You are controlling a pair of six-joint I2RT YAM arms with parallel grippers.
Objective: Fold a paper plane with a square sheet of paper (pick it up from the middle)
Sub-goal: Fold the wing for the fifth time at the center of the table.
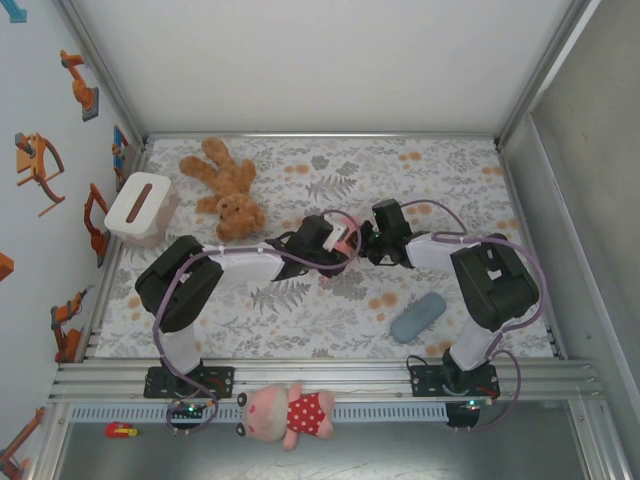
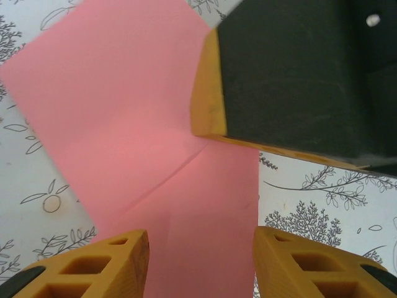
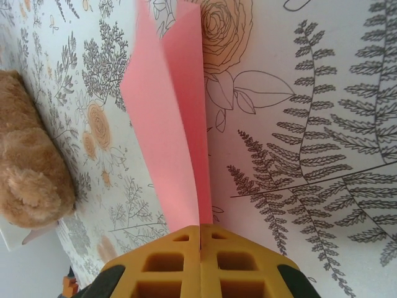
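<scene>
Right gripper [image 3: 200, 231] is clamped on the paper [image 3: 164, 124], left gripper [image 2: 200, 251] gapes astride it; any sideways tug could tear it.

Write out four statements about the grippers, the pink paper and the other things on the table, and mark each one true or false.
1. The right gripper is shut on the pink paper. True.
2. The left gripper is shut. False: its fingers stand apart, with the paper between them.
3. The grey-blue pouch lies against the teddy bear. False: the pouch is at the near right of the table and the bear at the far left, well apart.
4. The white box sits at the table's left edge. True.
</scene>
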